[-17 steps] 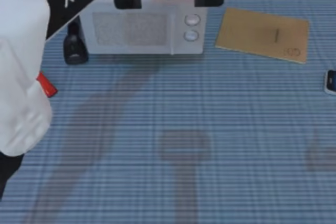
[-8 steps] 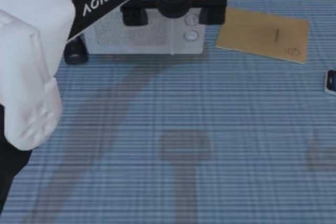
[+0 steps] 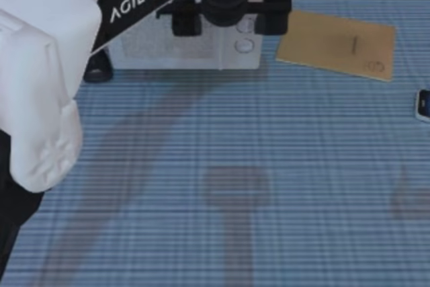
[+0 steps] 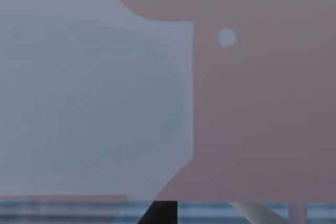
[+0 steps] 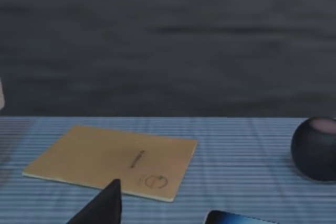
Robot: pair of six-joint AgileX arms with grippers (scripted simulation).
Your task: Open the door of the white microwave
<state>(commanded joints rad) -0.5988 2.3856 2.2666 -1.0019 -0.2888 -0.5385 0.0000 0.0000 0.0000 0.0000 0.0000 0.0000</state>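
The white microwave (image 3: 201,62) stands at the back of the table, left of centre. Its door (image 3: 151,46), with a grey mesh window, lies flush with the front. One silver knob (image 3: 244,46) shows on the control panel, and the other is mostly covered. My left gripper (image 3: 228,21) hangs open over the microwave's front, above the seam between door and knob panel, with its black fingers (image 3: 184,22) spread wide. The left wrist view is filled by pale surfaces from very close. My right gripper is outside the top view; only one dark fingertip (image 5: 105,205) shows in the right wrist view.
A tan notebook (image 3: 336,45) lies right of the microwave. A phone (image 3: 423,104) sits at the table's right edge. A black object (image 3: 98,72) stands at the microwave's left corner. A dark round ball (image 5: 315,148) sits beyond the phone (image 5: 236,219) in the right wrist view.
My left arm has swung right and toward the table's front, bringing its gripper from the microwave's top to over its front face. It now hides the red item at the left.
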